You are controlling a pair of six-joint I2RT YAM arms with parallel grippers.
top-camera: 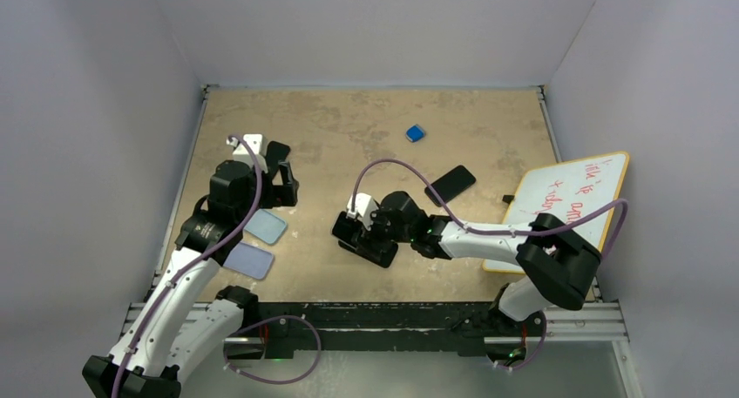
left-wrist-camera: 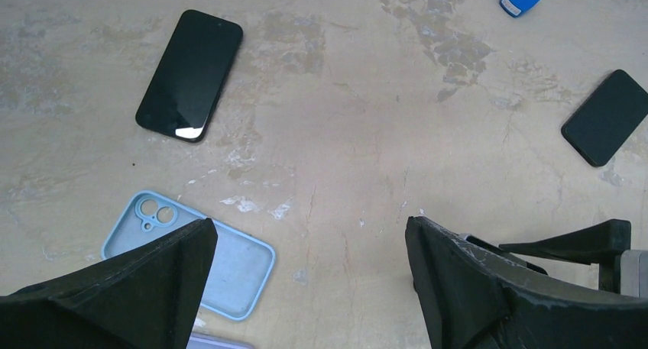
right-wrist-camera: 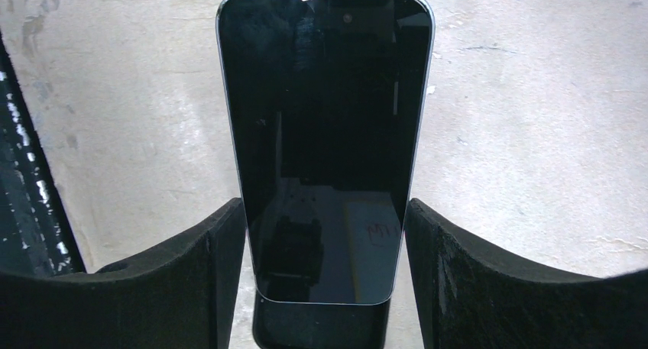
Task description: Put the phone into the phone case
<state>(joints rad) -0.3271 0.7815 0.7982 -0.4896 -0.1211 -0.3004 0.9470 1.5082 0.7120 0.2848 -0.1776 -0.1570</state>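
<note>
Tan table (top-camera: 349, 119), with a whiteboard (top-camera: 571, 206) bearing red writing at its right edge. Right gripper (right-wrist-camera: 324, 211) is partly closed, pads against both long edges of the phone (right-wrist-camera: 325, 135), screen up, near table centre. Left gripper (left-wrist-camera: 309, 227) is spread wide and holds nothing, beside the light-blue phone case (top-camera: 265, 226), which lies flat at table left; a second phone (top-camera: 450, 184) and a small blue item (top-camera: 416, 133) lie farther back.

Mottled tan table (top-camera: 349, 119) is carrying black phone (top-camera: 450, 185), small blue object (top-camera: 416, 133), light-blue case (top-camera: 266, 227) lying beside lavender case (top-camera: 250, 260), whiteboard (top-camera: 575, 198) resting at right edge
</note>
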